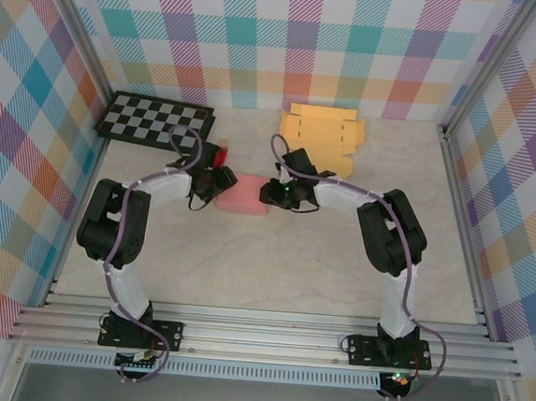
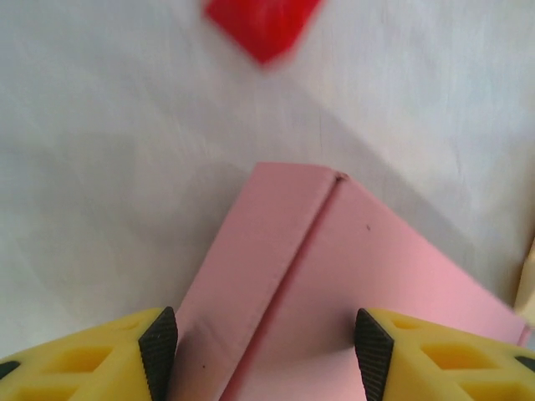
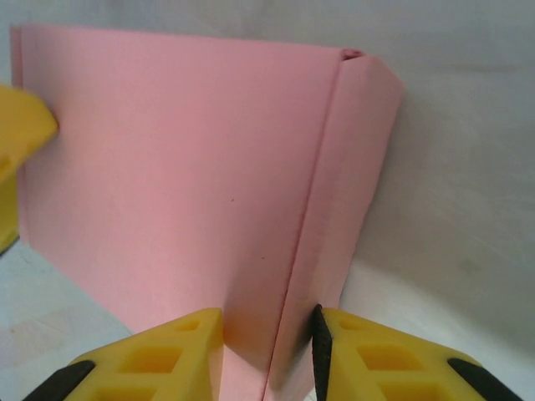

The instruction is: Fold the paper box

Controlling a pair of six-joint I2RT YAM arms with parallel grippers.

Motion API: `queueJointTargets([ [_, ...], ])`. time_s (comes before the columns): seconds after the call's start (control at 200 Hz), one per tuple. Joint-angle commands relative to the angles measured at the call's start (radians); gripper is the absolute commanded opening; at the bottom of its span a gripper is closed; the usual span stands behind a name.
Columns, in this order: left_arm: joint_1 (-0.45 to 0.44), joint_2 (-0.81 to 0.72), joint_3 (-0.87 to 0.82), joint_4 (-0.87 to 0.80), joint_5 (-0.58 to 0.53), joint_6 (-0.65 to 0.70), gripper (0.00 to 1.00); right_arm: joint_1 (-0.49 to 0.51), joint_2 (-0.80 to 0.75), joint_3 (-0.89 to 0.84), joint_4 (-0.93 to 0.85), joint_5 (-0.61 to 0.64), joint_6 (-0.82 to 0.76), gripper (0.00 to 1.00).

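A checkerboard [image 1: 158, 120] lies in the far-left corner along the wall, with a small red block [image 1: 219, 153] near its right corner. The left gripper [image 1: 211, 188] straddles the left end of the pink paper box [image 1: 243, 196] at mid-table. Its jaws stand apart, and I cannot tell whether the pads [image 2: 159, 351] press the box. The right gripper [image 1: 270, 194] is pinched on the box's folded right edge. A flat yellow cardboard blank [image 1: 322, 135] lies beyond, close to the far wall. The table [image 1: 272, 267] is bare toward the arm bases. From the left wrist, the red block sits just past the box's corner
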Motion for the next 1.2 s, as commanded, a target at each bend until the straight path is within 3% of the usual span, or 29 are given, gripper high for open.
queueJointTargets([
  [0.0,0.042,0.048,0.079,-0.116,0.059,0.102,0.6,0.052,0.088,0.117,0.02,-0.083,0.065,0.34],
  [0.22,0.103,0.091,0.059,-0.134,0.089,0.099,0.6,0.072,0.205,0.29,-0.033,-0.081,0.084,0.35],
  [0.34,0.104,0.088,0.061,-0.145,0.066,0.099,0.72,0.071,0.202,0.295,-0.057,-0.057,0.068,0.42],
  [0.47,0.14,0.058,0.104,-0.182,0.022,0.1,0.81,0.062,0.142,0.238,-0.052,-0.042,0.054,0.48],
  [0.625,0.171,-0.032,0.208,-0.272,-0.046,0.126,0.86,0.021,0.008,0.134,-0.048,-0.023,0.014,0.52],
  [0.735,0.172,-0.111,0.264,-0.345,-0.112,0.163,0.9,-0.024,-0.074,0.124,-0.154,0.043,-0.104,0.56],
  [0.815,0.171,-0.175,0.247,-0.355,-0.1,0.167,0.9,-0.066,-0.08,0.163,-0.258,0.124,-0.211,0.58],
  [1.01,0.077,-0.312,0.107,-0.255,0.006,0.127,0.89,-0.214,0.095,0.362,-0.392,0.267,-0.343,0.57],
  [1.195,-0.032,-0.331,0.069,-0.224,0.024,0.135,0.89,-0.257,0.334,0.652,-0.561,0.402,-0.418,0.55],
])
